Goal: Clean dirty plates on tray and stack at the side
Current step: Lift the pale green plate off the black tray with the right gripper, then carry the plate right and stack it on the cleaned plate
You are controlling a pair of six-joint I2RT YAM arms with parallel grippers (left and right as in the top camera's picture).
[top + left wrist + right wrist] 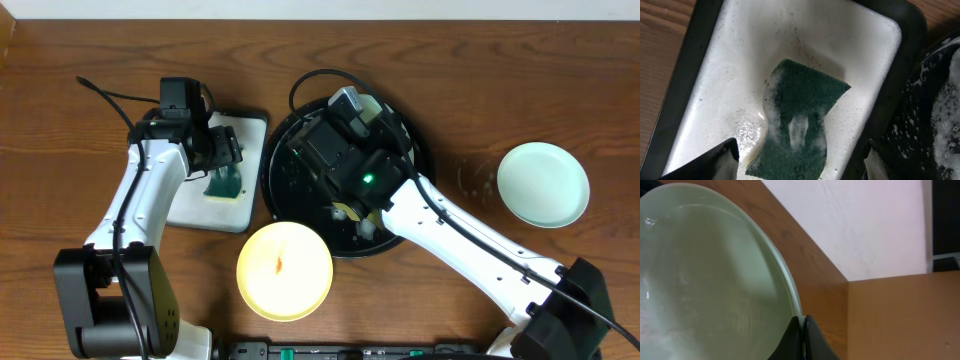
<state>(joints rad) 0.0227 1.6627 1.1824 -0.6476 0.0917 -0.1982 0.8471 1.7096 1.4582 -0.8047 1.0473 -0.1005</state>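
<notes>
Starting big with the wooden table, spread under everything. Next, the right arm, white, angled from the near right corner in over the middle. Then the left arm, white too, lined up along the left side toward the far edge. Under the right arm, mid-table, the black tray, round, glossy, flecked with suds. Just left of it, nearly rim to rim, the white tray, rectangular, dark-rimmed, foamy inside. On to the plates! Yellow plate at the near side of the black tray, far edge overlapping that rim in the overhead view, marked with a small red-orange smear near the centre. Green plate off to the right, alone on the wood, well apart from the black tray. Second green plate caught in the right gripper, pinched at the rim between clenched fingers, over the black tray and hidden beneath the arm from overhead. Smaller still, the green sponge, lying soapy in the white tray. Directly above it, the left gripper, fingers spread wide to either side, released, gripping nothing.
</notes>
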